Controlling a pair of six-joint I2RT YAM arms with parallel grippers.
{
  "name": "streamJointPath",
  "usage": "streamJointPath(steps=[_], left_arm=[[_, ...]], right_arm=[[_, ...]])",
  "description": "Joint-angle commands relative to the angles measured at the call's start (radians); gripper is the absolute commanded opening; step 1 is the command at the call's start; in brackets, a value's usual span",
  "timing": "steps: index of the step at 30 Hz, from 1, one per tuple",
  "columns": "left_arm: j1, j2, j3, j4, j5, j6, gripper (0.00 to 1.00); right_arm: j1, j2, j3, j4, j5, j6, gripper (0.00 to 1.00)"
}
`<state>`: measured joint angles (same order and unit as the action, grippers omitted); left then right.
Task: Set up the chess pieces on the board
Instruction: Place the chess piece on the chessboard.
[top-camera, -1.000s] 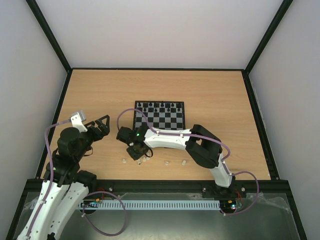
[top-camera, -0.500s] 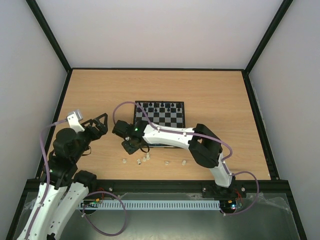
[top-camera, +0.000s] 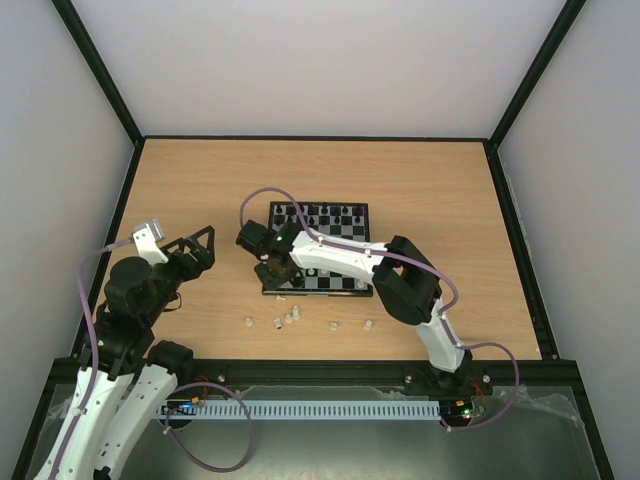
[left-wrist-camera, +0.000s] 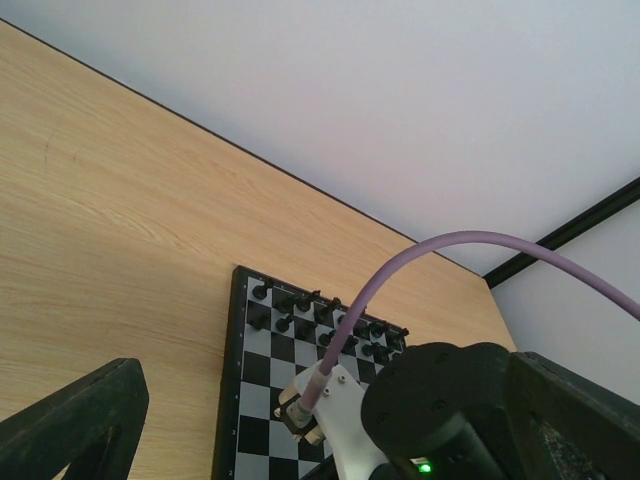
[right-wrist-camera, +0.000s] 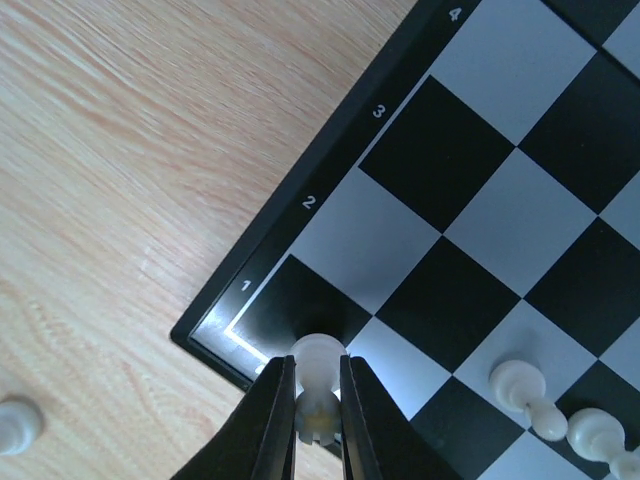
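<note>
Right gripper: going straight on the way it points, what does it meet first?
The right gripper, shut on a white piece, would likely meet the dark corner square of the board by the 1; height unclear.

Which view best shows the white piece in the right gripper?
Right wrist: the white piece sits pinched in the right gripper over the board corner square. Top external hides it under the gripper; left wrist, behind the right arm.
</note>
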<state>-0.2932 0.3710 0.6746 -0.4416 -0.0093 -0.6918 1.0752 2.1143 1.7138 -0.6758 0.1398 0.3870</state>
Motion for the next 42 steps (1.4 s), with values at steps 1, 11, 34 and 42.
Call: streamJointPath(steps=[1,11,34,42], left_arm=[[0.005,0.004,0.028,0.0,-0.003,0.003,0.99],[0.005,0.012,0.018,0.009,-0.006,0.004,1.0],[0.006,0.008,0.013,0.011,-0.003,0.0,1.0],[0.005,0.005,0.02,0.004,0.0,0.0,1.0]], right_arm=[[-0.006,0.035,0.038,-0.054,-0.012,-0.021,0.12],[-0.014,0.064,0.059,-0.054,-0.024,-0.031,0.12],[-0.014,0.028,0.065,-0.049,-0.023,-0.026,0.31],[-0.015,-0.133,-0.063,-0.022,0.004,0.004,0.33]])
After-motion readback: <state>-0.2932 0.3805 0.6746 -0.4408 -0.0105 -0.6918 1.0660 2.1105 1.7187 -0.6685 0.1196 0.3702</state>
